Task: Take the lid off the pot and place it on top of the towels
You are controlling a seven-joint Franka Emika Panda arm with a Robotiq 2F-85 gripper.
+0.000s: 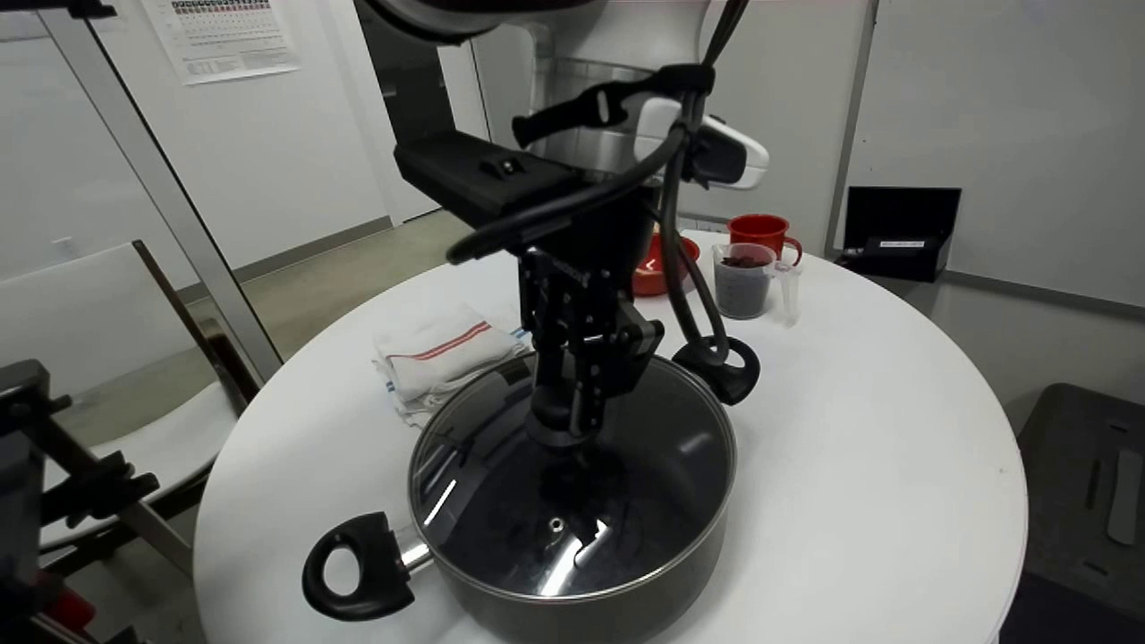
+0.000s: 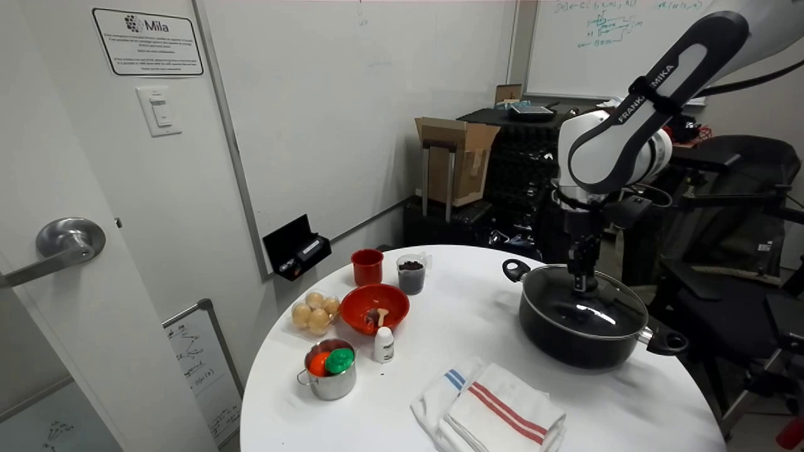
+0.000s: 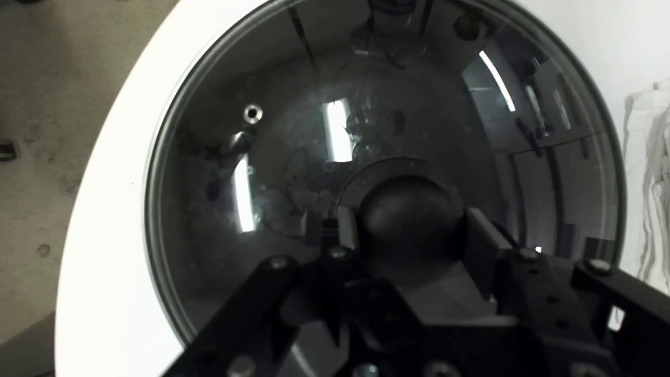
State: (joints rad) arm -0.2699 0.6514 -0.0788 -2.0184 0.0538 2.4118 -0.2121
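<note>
The lid [image 1: 644, 487] is clear dark glass with a metal rim and a black knob. It sits level on the black pot [image 1: 617, 617], whose two loop handles stick out; both also show in an exterior view, lid [image 2: 606, 314] and pot [image 2: 565, 348]. My gripper [image 3: 411, 225] points down at the lid's centre, its pads against both sides of the knob, shut on it. The gripper also shows in both exterior views [image 1: 572, 416] [image 2: 584, 285]. The towels [image 2: 502, 408], folded white cloth with red and blue stripes, lie beside the pot, also at the wrist view's right edge [image 3: 651, 183].
On the white table [image 2: 458, 314] stand a red bowl [image 2: 358, 304], a red mug [image 2: 367, 267], a measuring cup [image 2: 411, 279], a small steel pot [image 2: 333, 386] with toy vegetables, a white bottle [image 2: 384, 346] and a pack of egg-like balls [image 2: 314, 312].
</note>
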